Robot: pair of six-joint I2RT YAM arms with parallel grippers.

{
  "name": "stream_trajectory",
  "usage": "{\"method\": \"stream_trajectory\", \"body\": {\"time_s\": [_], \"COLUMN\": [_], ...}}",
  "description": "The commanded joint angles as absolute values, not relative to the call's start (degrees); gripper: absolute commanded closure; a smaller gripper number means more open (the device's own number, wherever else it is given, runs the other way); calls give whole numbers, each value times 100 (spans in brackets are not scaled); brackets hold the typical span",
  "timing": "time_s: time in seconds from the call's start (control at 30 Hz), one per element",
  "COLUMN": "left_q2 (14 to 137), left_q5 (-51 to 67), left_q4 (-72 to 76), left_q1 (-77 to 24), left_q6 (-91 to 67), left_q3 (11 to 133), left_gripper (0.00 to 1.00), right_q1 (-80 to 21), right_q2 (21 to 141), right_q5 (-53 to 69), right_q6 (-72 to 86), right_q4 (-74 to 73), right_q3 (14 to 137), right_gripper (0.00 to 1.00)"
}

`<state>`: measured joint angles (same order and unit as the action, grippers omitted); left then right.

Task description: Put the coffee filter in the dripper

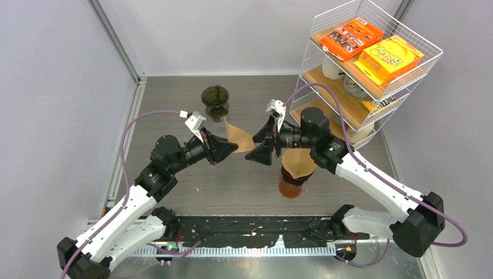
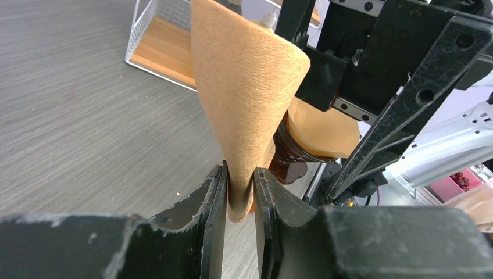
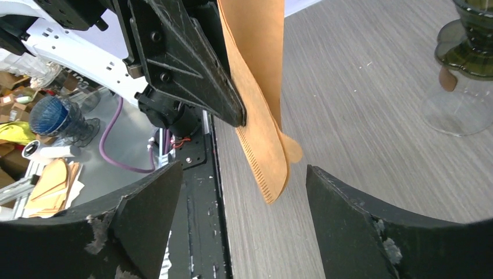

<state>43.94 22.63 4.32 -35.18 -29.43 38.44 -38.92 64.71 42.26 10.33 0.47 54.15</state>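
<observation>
A brown paper coffee filter [image 1: 239,138] hangs above the table, pinched at its narrow end by my left gripper [image 1: 231,145]. In the left wrist view the filter [image 2: 250,87] fans out as a cone from between the shut fingers of that gripper [image 2: 240,177]. My right gripper [image 1: 256,143] faces it from the right, open, its jaws wide on either side of the filter's lower edge [image 3: 263,157] without touching it. The dripper [image 1: 215,100], dark green glass on a clear stand, sits at the back of the table and shows at the right wrist view's top right [image 3: 468,40].
An amber holder with a stack of filters [image 1: 295,172] stands under my right arm. A white wire shelf rack [image 1: 372,64] with orange boxes and cups fills the back right corner. Grey walls close in the table on the left and right.
</observation>
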Motion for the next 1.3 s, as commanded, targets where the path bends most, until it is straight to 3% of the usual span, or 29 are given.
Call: {"method": "stream_trajectory", "body": {"time_s": [0.0, 0.47, 0.97, 1.1, 1.27], "left_q2": [4243, 4363, 4512, 4541, 4548], "left_q5": [2051, 1851, 2241, 2193, 2104], "left_q4": [791, 850, 1039, 1037, 1041], "left_q1": [-3527, -3532, -3526, -3528, -3527], "left_q6": [-2856, -2923, -2949, -2967, -3021], "left_q3": [3873, 3859, 3847, 3849, 3849], "left_gripper": [71, 71, 71, 71, 71], "right_q1": [-3964, -4091, -4094, -4096, -4092], "right_q2": [6372, 6346, 6545, 6556, 6556], "right_q5": [4498, 4887, 3811, 3982, 4024], "right_q6": [1391, 1796, 1830, 1918, 1946], "right_q4": [353, 815, 647, 733, 722], "right_q3": [5383, 5439, 5697, 5692, 5674], "right_gripper": [17, 27, 29, 43, 70]}}
